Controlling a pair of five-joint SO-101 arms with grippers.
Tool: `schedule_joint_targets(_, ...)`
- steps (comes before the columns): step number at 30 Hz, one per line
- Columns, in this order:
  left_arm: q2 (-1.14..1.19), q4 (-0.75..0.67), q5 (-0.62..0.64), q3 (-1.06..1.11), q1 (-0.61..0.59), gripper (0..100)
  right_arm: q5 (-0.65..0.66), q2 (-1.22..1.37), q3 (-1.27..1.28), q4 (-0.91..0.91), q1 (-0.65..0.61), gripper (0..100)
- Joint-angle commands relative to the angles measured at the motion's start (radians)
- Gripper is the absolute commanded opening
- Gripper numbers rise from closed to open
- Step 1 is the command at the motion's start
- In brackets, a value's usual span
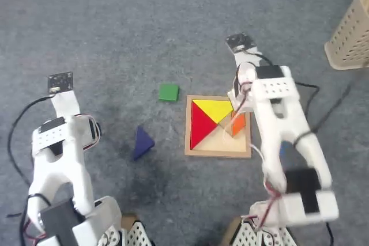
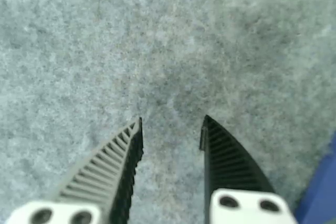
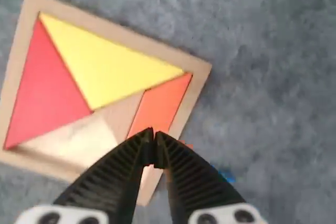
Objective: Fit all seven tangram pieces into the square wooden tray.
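A grey carpet [image 1: 115, 38] covers the whole table. The two arms stand at its near edge. The left arm [image 1: 57, 154] is well away from the tray, and the right arm [image 1: 282, 119] leans over the tray's right side. A beige perforated basket [image 1: 349, 33] sits at the far right corner.

The square wooden tray [image 1: 218, 152] lies flat near the middle, just in front of the right arm. Inside it, a large yellow triangle [image 1: 214, 109] fills the far part and a large red triangle [image 1: 200, 126] fills the left part, and the two meet edge to edge. An orange piece [image 1: 237, 124] lies against the tray's right wall and touches the yellow triangle. A small tan triangle lies between the yellow triangle and the orange piece, and the rest of the tray floor is bare wood.

On the carpet to the left of the tray lie a blue triangle [image 1: 142, 142] and, farther back, a small green square [image 1: 169, 92]. Both are clear of the tray.

The left gripper [image 2: 170, 129] hangs over bare carpet with its jaws spread and nothing between them. The right gripper [image 3: 154, 136] is above the orange piece, its tips pressed together and holding nothing.
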Motion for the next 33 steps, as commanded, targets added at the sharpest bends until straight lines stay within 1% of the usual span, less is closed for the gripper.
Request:
schedule_joint_targets(1, -0.012, -0.009, -0.048, -0.022, 0.008, 17, -0.009, -0.239, 0.186, 0.021, 0.03, 0.6)
schedule_joint_targets(3, -0.012, 0.048, -0.08, -0.07, 0.017, 17, -0.006, -0.337, 0.341, -0.022, 0.059, 0.6)
schedule_joint_targets(6, -0.012, 0.21, -0.083, -0.197, 0.091, 17, 0.057, -0.447, 0.542, -0.082, 0.119, 0.7)
schedule_joint_targets(9, -0.008, 0.356, -0.08, -0.335, 0.236, 17, 0.127, -0.515, 0.675, -0.114, 0.194, 0.7)
schedule_joint_targets(12, -0.005, 0.436, -0.052, -0.452, 0.394, 17, 0.178, -0.547, 0.76, -0.151, 0.282, 0.7)
schedule_joint_targets(15, -0.003, 0.446, 0.009, -0.532, 0.512, 22, 0.21, -0.556, 0.818, -0.2, 0.377, 1.4)
schedule_joint_targets(17, 0.012, 0.442, 0.04, -0.572, 0.563, 23, 0.216, -0.559, 0.856, -0.232, 0.433, 5.6)
schedule_joint_targets(19, 0.072, 0.44, 0.06, -0.625, 0.592, 23, 0.219, -0.561, 0.899, -0.28, 0.463, 8.9)
schedule_joint_targets(23, 0.305, 0.422, 0.1, -0.774, 0.618, 23, 0.219, -0.564, 0.921, -0.3, 0.467, 7.0)
schedule_joint_targets(28, 0.592, 0.428, 0.114, -0.984, 0.629, 23, 0.219, -0.564, 0.924, -0.303, 0.467, 5.6)
schedule_joint_targets(33, 0.773, 0.422, 0.152, -1.09, 0.637, 23, 0.242, -0.564, 0.925, -0.303, 0.467, 5.6)
